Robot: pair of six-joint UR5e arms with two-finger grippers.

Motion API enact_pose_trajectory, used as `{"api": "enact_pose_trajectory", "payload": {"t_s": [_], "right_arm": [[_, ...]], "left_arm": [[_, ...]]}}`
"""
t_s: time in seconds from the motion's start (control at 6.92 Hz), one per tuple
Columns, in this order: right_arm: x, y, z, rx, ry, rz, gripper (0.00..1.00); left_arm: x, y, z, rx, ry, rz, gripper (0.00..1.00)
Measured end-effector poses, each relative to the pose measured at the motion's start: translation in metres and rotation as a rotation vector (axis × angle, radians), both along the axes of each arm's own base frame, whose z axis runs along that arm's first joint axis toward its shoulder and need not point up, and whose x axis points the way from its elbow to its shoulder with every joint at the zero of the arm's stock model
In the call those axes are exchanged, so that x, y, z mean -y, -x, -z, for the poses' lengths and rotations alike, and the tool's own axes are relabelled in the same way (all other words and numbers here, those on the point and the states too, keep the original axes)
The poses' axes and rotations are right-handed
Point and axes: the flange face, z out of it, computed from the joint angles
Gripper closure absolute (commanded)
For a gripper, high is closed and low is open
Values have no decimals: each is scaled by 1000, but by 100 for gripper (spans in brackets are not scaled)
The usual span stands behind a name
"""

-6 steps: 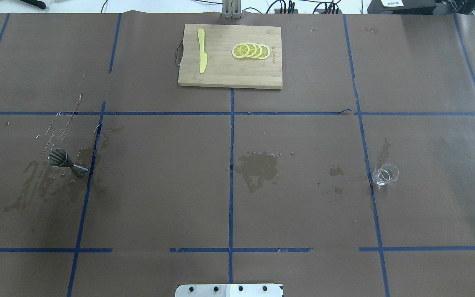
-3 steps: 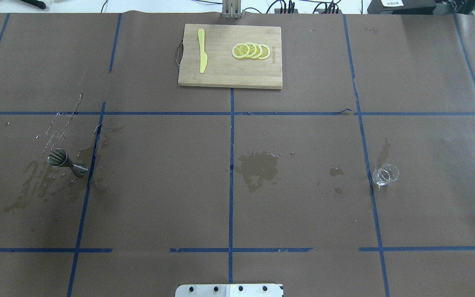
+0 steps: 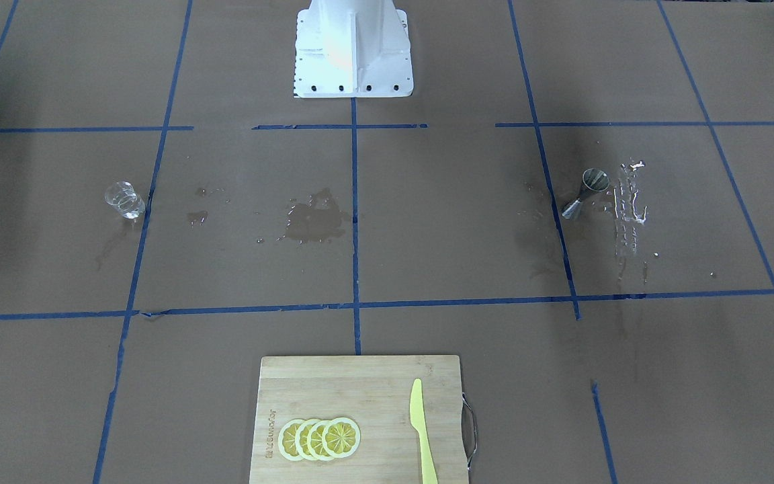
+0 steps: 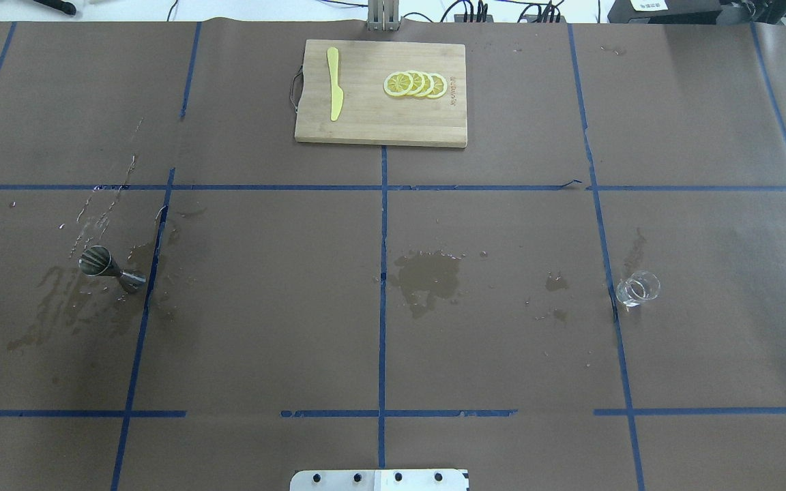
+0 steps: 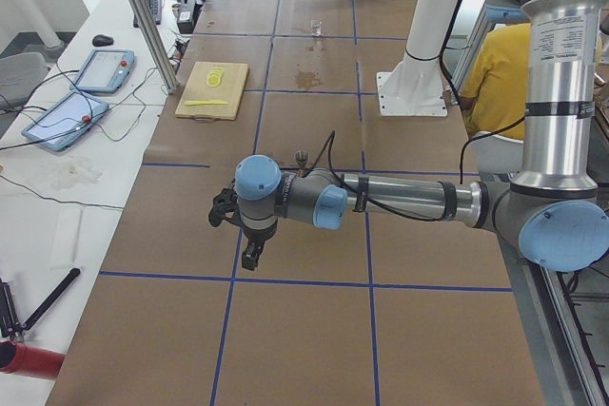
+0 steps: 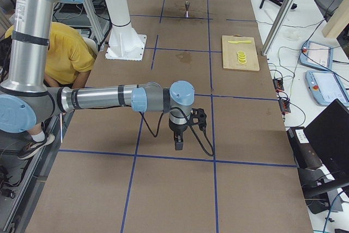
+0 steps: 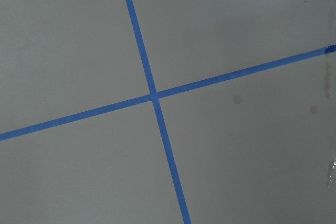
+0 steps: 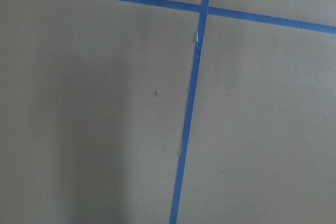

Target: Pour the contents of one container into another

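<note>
- Your steel jigger [image 4: 112, 267] stands at 9 o'clock in the overhead view — the clear glass [image 4: 637, 287] at 3 o'clock, well apart.
- Left gripper [image 5: 250, 258], right gripper [image 6: 178, 144] — you cannot tell either's opening.

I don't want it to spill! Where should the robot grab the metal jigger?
Grip the jigger at its narrow waist, coming in level from the side. It stands upright and flares above and below, so a grip would likely seat there.
</note>
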Motion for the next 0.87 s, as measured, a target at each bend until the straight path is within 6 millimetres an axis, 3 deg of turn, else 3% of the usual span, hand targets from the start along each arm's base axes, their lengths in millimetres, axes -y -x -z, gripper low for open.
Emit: {"api": "enact_pose_trajectory", "payload": {"t_s": [0.87], "right_arm": [[48,5,64,17,-134,-28,0]], "left_arm": [[8,-2,8,-7,-105,-6,0]]}}
